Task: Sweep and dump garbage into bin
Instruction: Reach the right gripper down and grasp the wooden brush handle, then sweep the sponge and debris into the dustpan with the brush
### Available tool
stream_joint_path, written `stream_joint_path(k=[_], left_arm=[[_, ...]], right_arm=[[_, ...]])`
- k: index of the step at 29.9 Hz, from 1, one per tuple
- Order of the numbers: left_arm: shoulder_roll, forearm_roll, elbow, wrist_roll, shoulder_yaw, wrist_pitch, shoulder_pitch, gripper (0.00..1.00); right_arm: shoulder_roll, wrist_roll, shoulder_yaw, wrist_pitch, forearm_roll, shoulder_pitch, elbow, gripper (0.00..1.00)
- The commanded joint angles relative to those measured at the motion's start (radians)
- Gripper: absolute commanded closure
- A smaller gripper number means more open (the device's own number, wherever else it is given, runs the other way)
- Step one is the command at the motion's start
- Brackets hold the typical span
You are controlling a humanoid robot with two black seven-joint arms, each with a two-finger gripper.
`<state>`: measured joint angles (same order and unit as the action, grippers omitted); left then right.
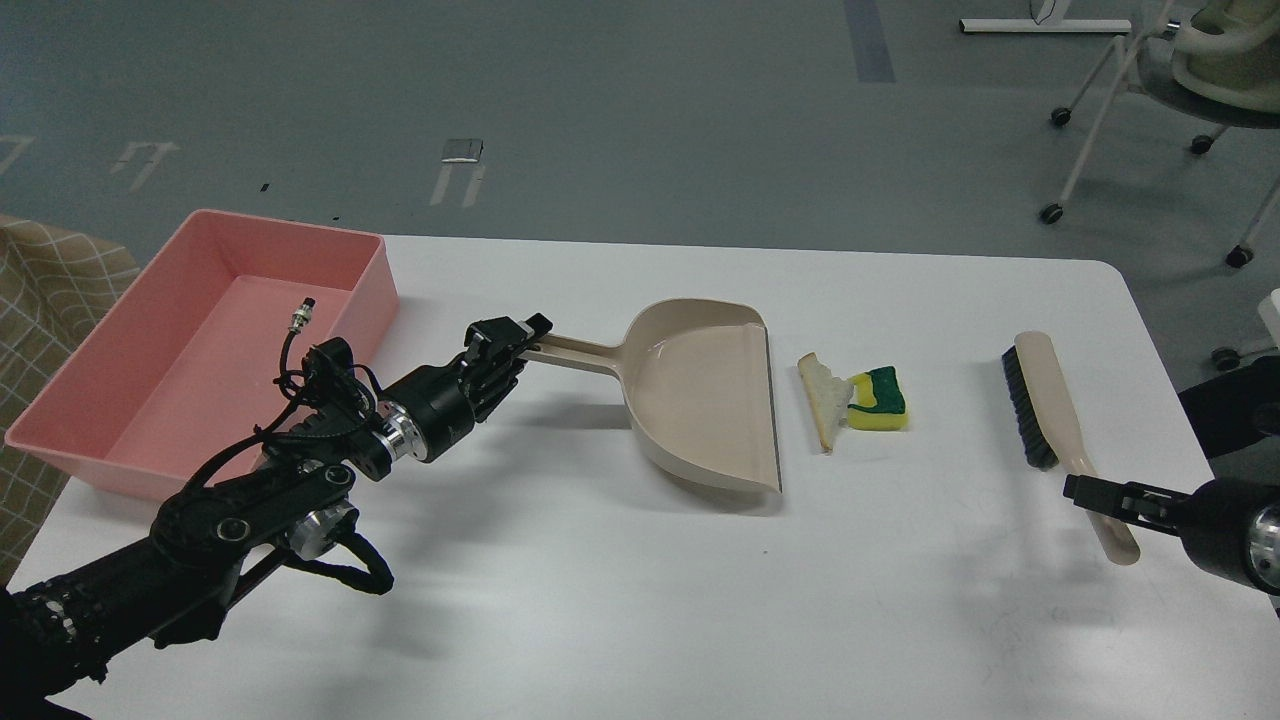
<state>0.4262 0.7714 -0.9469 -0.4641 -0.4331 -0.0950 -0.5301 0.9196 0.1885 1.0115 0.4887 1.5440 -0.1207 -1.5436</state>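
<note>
A thin white bread slice (822,398) and a yellow sponge chunk with a green top (879,399) lie side by side on the white table, just right of the beige dustpan (700,395). My left gripper (512,343) is shut on the end of the dustpan's handle. The dustpan's open edge faces the scraps with a small gap. The pink bin (372,296) stands at the table's left end. My right gripper (1085,492) is at the handle of the beige brush (1045,400). Its fingers look dark and I cannot tell them apart.
A checked cloth (50,290) hangs left of the bin. Wheeled chairs (1190,60) stand on the floor beyond the table's far right. The table's right edge (1190,400) runs close to the brush.
</note>
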Motion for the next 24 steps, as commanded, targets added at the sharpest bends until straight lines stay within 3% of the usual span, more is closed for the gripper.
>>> stream_joint_path(k=[1, 7, 9, 18, 24], left_arm=[[0.002, -0.001, 0.000, -0.001, -0.001, 0.000, 0.001, 0.98], [0.002, -0.001, 0.002, -0.004, 0.001, 0.000, 0.001, 0.98], [0.002, -0.001, 0.002, -0.004, 0.001, 0.000, 0.001, 0.98], [0.002, -0.001, 0.002, -0.004, -0.001, 0.000, 0.015, 0.98], [0.002, 0.000, 0.004, -0.004, -0.001, 0.000, 0.015, 0.98]], right_arm=[[-0.007, 0.002, -0.002, 0.000, 0.025, 0.001, 0.002, 0.44], [-0.022, 0.002, -0.001, 0.000, 0.033, 0.000, -0.001, 0.50], [-0.022, 0.002, -0.002, 0.000, 0.034, -0.002, 0.002, 0.56], [-0.022, -0.001, -0.002, 0.000, 0.031, 0.001, 0.000, 1.00], [-0.027, -0.021, -0.001, 0.000, 0.022, 0.004, -0.023, 1.00]])
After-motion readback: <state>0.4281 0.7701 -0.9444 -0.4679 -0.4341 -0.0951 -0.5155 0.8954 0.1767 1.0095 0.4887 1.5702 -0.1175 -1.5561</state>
